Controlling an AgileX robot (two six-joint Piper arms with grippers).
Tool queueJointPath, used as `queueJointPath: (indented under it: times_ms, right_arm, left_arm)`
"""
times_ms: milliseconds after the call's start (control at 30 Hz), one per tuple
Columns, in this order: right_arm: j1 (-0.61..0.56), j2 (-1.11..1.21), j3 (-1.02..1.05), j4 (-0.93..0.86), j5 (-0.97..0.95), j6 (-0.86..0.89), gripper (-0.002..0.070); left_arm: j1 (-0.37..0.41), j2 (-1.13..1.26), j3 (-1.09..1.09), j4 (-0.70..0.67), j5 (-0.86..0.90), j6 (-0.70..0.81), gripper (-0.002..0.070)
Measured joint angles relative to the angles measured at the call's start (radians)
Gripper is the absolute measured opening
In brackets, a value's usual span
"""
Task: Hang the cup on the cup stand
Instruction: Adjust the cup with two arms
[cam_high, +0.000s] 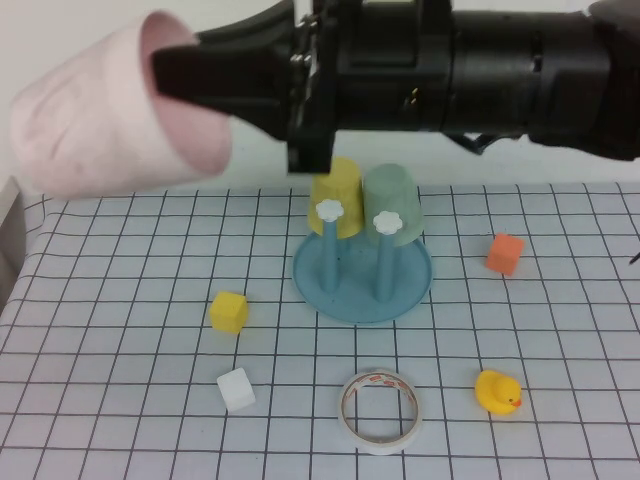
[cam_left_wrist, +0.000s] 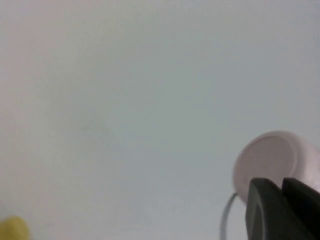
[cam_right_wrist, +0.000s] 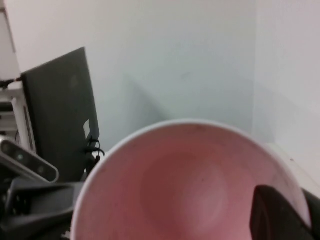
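— What does the right arm (cam_high: 520, 70) look like from the high view?

— Matte black throughout, a thick rounded barrel filling the frame from 12 to 3 o'clock. Small silver screws sit where it joins the blocky wrist housing, with tiny yellow markings on the casing.

— And the right gripper (cam_high: 190, 70)?

— Black, wedge-shaped fingers (cam_high: 215, 75) tapering toward 9 o'clock.

— The left gripper (cam_left_wrist: 282, 207)?

— Two black, flat-faced fingers side by side at 5 o'clock in its wrist view, pressed together.

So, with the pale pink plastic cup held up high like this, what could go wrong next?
The right gripper pinches only the rim of the pale pink plastic cup, so it may slip. On the round blue cup stand, the yellow cup and mint-green cup sit close, so lowering could knock them. The left gripper, shut, is raised near the cup.
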Motion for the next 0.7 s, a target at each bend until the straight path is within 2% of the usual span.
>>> queueJointPath:
  times_ms: [67, 133, 233, 300, 333, 467, 700]
  right_arm:
    - [0.026, 0.0, 0.0, -0.002, -0.004, -0.045, 0.0023]
    - [0.053, 0.0, 0.0, -0.004, -0.017, -0.106, 0.0023]
    - [0.083, 0.0, 0.0, -0.004, -0.039, -0.199, 0.0023]
    - [0.099, 0.0, 0.0, -0.004, -0.045, -0.243, 0.0023]
    - [0.104, 0.0, 0.0, -0.004, -0.045, -0.257, 0.0023]
    - [0.137, 0.0, 0.0, -0.004, -0.053, -0.358, 0.0023]
    - [0.217, 0.0, 0.0, -0.004, -0.099, -0.634, 0.0023]
  left_arm:
    - [0.0, 0.0, 0.0, 0.011, -0.041, -0.216, 0.0066]
    - [0.0, 0.0, 0.0, 0.018, -0.098, -0.491, 0.0166]
    - [0.0, 0.0, 0.0, 0.028, -0.206, -0.85, 0.0431]
    - [0.0, 0.0, 0.0, 0.039, -0.261, -0.938, 0.0571]
    - [0.0, 0.0, 0.0, 0.052, -0.283, -0.961, 0.0614]
    - [0.0, 0.0, 0.0, 0.083, -0.294, -0.996, 0.0678]
    - [0.0, 0.0, 0.0, 0.119, -0.189, -1.056, 0.068]
